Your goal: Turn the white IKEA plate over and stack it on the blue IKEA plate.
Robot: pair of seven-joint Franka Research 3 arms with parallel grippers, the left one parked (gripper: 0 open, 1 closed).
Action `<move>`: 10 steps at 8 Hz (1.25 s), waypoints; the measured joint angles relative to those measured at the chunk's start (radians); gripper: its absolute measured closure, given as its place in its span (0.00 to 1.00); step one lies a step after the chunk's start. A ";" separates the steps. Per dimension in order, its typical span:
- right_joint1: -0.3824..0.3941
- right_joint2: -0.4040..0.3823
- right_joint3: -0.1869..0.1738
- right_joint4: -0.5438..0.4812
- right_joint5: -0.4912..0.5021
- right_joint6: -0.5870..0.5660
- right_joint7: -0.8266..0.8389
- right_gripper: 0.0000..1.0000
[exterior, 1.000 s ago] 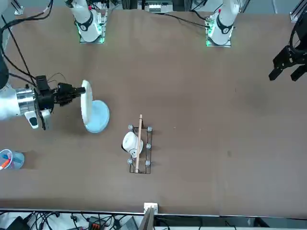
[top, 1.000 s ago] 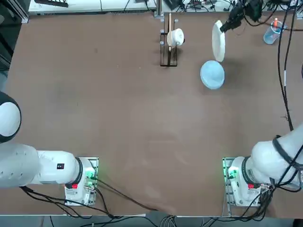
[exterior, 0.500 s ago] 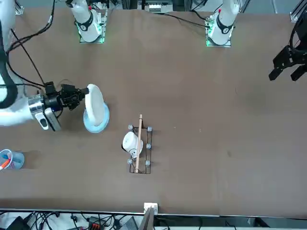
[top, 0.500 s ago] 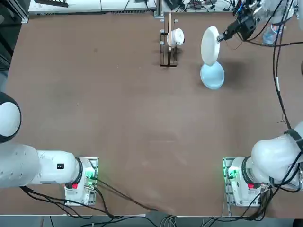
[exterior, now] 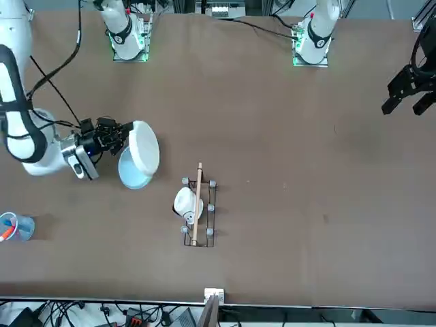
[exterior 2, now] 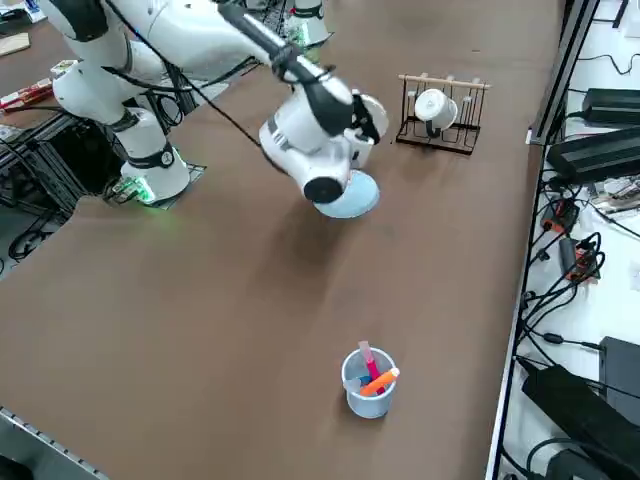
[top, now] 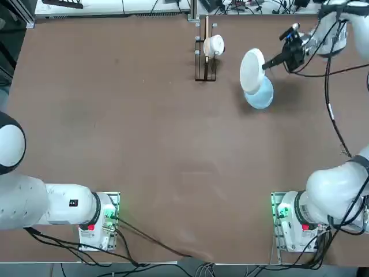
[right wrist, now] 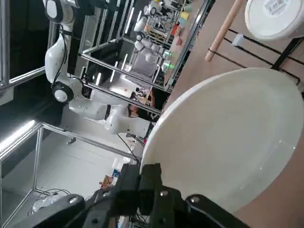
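Observation:
The white IKEA plate (top: 252, 70) hangs tilted in the air, partly over the far edge of the blue IKEA plate (top: 260, 96). My right gripper (top: 268, 64) is shut on the white plate's rim from the right side. The blue plate (exterior: 131, 174) lies flat on the table, half covered by the white plate (exterior: 144, 148) in the front view. In the wrist view the white plate (right wrist: 228, 137) fills the frame above my fingers (right wrist: 151, 184). From the right side the wrist hides most of the white plate; the blue plate (exterior 2: 352, 200) shows below it.
A wooden rack (top: 205, 52) holding a small white cup (top: 215, 44) stands just left of the plates. A translucent blue cup (exterior 2: 367, 381) with pens stands near the table's right edge. Cables hang from the arm (top: 331, 69) over the right side.
The white plate went from standing on edge to leaning over the blue plate. My gripper swung lower and toward the rack side with the plate still held.

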 joint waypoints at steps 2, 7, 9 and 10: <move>-0.010 0.007 -0.005 -0.051 0.000 0.047 -0.077 0.97; -0.011 0.114 -0.007 -0.060 -0.019 0.127 -0.201 0.97; -0.020 0.115 -0.010 -0.047 -0.057 0.127 -0.204 0.97; -0.024 0.115 -0.020 -0.033 -0.081 0.127 -0.205 0.97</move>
